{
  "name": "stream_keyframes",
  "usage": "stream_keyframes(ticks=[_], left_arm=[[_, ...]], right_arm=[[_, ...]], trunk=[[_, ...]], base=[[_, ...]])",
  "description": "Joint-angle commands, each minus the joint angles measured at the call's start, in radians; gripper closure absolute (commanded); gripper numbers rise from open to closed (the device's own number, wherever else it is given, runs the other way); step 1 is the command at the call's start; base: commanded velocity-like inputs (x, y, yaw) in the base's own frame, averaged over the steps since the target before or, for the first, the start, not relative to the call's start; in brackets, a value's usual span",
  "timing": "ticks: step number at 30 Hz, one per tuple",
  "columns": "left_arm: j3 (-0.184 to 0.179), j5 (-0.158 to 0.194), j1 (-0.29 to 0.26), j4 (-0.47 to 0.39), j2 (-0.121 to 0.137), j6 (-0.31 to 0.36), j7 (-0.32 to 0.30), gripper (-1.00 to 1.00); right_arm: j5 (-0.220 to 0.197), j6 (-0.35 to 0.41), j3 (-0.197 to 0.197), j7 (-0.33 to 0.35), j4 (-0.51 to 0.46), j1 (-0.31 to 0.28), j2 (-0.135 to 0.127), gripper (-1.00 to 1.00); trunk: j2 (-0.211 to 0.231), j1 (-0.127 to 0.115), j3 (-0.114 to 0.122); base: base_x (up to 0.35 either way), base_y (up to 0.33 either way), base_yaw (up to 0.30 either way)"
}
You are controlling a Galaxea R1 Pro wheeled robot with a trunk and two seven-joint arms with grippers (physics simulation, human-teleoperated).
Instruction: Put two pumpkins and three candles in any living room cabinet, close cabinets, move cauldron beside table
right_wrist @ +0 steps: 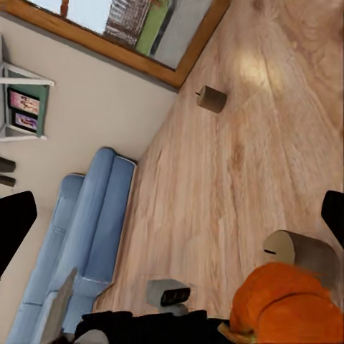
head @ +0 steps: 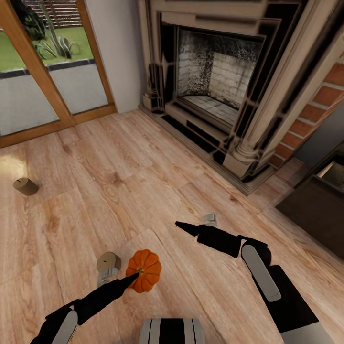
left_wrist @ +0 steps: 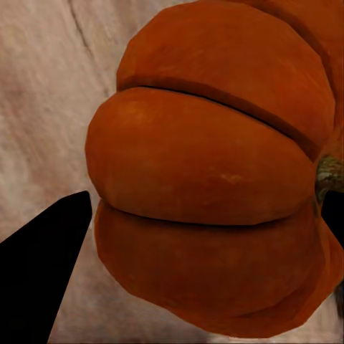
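Wood plank flooring (head: 143, 157) runs from the glass doors (head: 43, 71) to a brick fireplace (head: 215, 81). I have 1 pumpkin (head: 145, 270) off the floor right in front of my base, my left gripper (head: 135, 275) holding it, one finger at its side and one by the stem. 1 candle (head: 108, 262) lies just beside the pumpkin, another candle (head: 25, 186) well apart toward the doors. My right gripper (head: 184, 225) hangs above bare floor, jaws wide. A blue sofa (right_wrist: 86, 229) stands along the wall.
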Motion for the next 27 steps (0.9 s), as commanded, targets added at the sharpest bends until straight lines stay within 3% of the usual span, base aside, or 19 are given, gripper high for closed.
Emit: stream_keyframes(ticks=[1, 4, 6, 11, 19, 27], left_arm=[[0.004, 0.009, 0.021, -0.077, -0.001, 0.059, 0.001, 1.0], [0.018, 0.01, 0.04, -0.187, -0.001, 0.176, 0.002, 1.0], [0.054, 0.012, 0.045, -0.259, -0.002, 0.266, 0.002, 1.0], [0.134, 0.043, 0.047, -0.322, -0.004, 0.417, -0.004, 1.0], [0.171, 0.101, 0.048, -0.329, 0.001, 0.464, -0.005, 1.0], [0.172, 0.104, 0.048, -0.329, 0.0, 0.49, -0.005, 1.0]], right_arm=[[-0.007, 0.005, -0.02, 0.001, 0.019, 0.0, -0.002, -1.0], [-0.008, 0.005, -0.038, 0.003, 0.051, 0.0, -0.004, -1.0], [-0.008, 0.004, -0.043, 0.004, 0.063, 0.0, -0.004, -1.0], [-0.008, 0.002, -0.048, 0.005, 0.089, 0.0, -0.004, -1.0], [-0.007, 0.002, -0.079, 0.004, 0.121, 0.0, -0.003, -1.0], [-0.007, 0.002, -0.08, 0.003, 0.124, -0.001, -0.003, -1.0]], trunk=[[0.0, -0.001, 0.003], [0.001, -0.002, 0.015], [0.001, -0.003, 0.023], [0.002, -0.005, 0.042], [0.004, -0.009, 0.073], [0.006, -0.012, 0.104]], base=[[0.0, 0.0, 0.0], [0.0, 0.0, 0.0], [0.0, 0.0, 0.0], [0.0, 0.0, 0.0], [0.0, 0.0, 0.0], [0.0, 0.0, 0.0]])
